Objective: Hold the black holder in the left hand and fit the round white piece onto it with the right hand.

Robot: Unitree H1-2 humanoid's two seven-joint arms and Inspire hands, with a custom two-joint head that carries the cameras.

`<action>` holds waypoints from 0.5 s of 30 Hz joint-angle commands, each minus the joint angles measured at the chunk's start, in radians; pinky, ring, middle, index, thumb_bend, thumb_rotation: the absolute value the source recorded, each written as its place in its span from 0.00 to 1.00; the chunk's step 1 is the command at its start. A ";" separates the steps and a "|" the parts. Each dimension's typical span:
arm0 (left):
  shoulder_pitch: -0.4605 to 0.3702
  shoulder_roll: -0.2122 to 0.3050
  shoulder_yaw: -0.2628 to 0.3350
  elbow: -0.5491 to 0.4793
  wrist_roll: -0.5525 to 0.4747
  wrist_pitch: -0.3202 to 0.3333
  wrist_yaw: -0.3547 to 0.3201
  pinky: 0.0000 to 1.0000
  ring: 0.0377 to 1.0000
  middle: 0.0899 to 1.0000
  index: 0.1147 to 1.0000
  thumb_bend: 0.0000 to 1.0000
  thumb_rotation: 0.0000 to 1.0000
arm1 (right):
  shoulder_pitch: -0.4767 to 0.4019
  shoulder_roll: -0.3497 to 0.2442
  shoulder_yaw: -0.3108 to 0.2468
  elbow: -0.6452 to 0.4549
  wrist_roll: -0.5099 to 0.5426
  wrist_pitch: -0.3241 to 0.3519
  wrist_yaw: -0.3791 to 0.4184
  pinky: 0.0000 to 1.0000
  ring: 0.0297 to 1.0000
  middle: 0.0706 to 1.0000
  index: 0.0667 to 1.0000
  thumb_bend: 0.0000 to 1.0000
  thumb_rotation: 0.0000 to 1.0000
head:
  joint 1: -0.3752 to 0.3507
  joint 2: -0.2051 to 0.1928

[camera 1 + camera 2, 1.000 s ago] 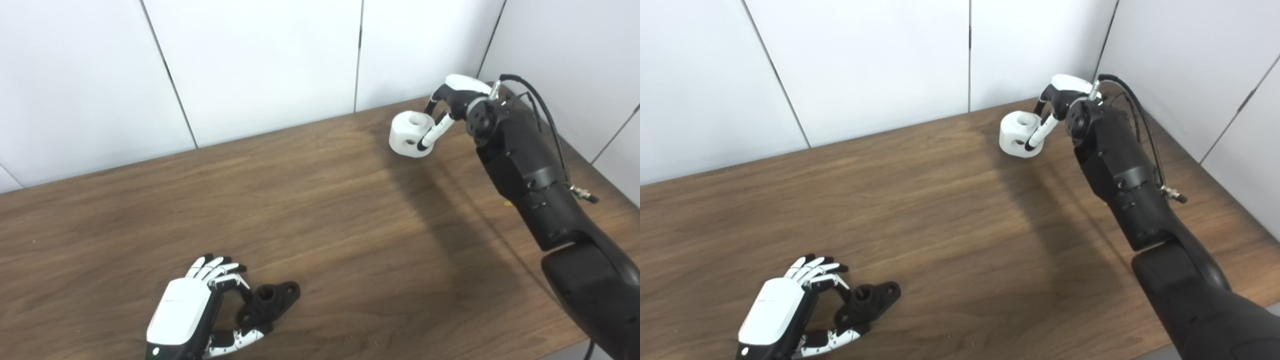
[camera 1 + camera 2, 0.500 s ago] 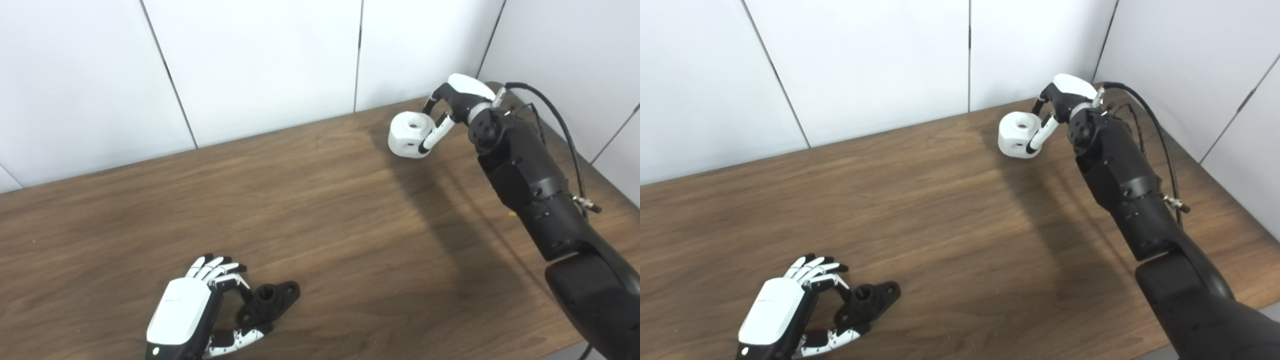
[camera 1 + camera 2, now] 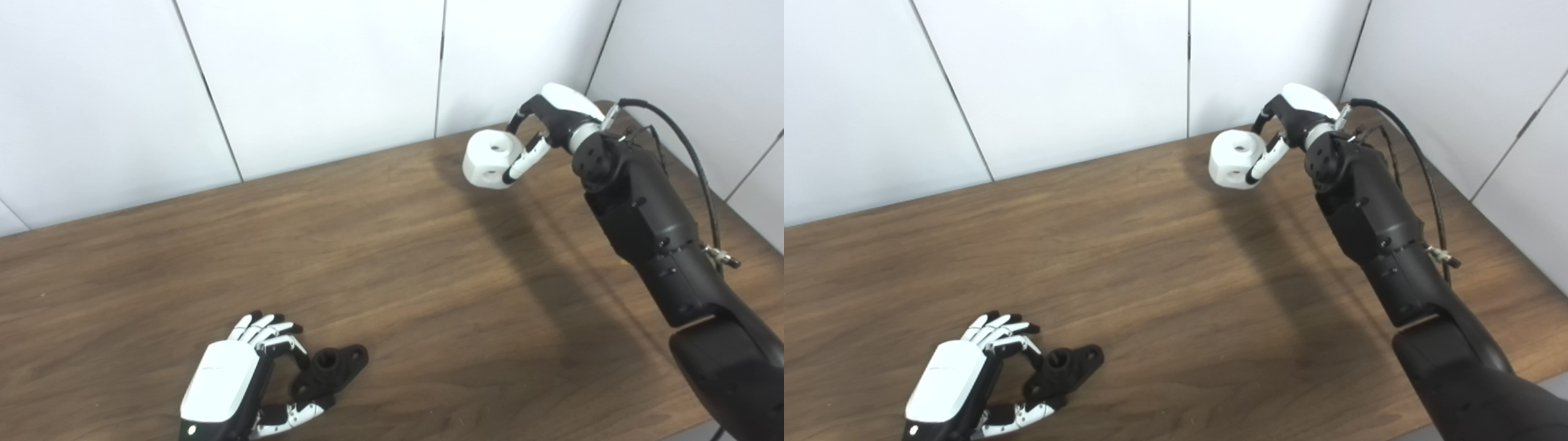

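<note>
Wood-grain table (image 3: 398,269): right robot hand (image 3: 551,122) grips the holed round white piece (image 3: 490,160); left robot hand (image 3: 236,383) clasps the black holder (image 3: 331,367).

Dark wood-grain table (image 3: 429,257), white panelled walls (image 3: 318,73), seemingly a corner

Since the earlier pictures, the round white piece (image 3: 492,159) has been lifted clear of the table (image 3: 392,257) by the right hand (image 3: 551,119) and carried leftward, away from the back right corner. It is gripped between fingers and thumb, and has been tilted so that its holed top face is turned more toward the camera.
</note>
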 commanded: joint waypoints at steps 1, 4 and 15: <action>0.007 0.012 0.002 0.005 0.026 0.006 -0.012 0.94 0.86 0.75 0.42 0.52 0.05 | -0.036 -0.013 -0.003 -0.068 -0.009 0.002 0.011 1.00 0.97 0.84 0.45 0.52 0.14 | 0.011 0.005; 0.009 0.010 -0.001 -0.002 0.032 0.011 -0.016 0.94 0.86 0.75 0.42 0.52 0.05 | -0.033 -0.011 0.007 -0.136 -0.019 0.002 0.059 1.00 0.96 0.83 0.45 0.52 0.14 | 0.025 0.010; 0.012 -0.014 -0.027 0.008 0.067 0.033 -0.003 0.99 0.90 0.77 0.42 0.52 0.05 | -0.035 -0.006 0.066 -0.357 -0.094 0.001 0.280 1.00 0.95 0.82 0.45 0.52 0.14 | 0.120 0.040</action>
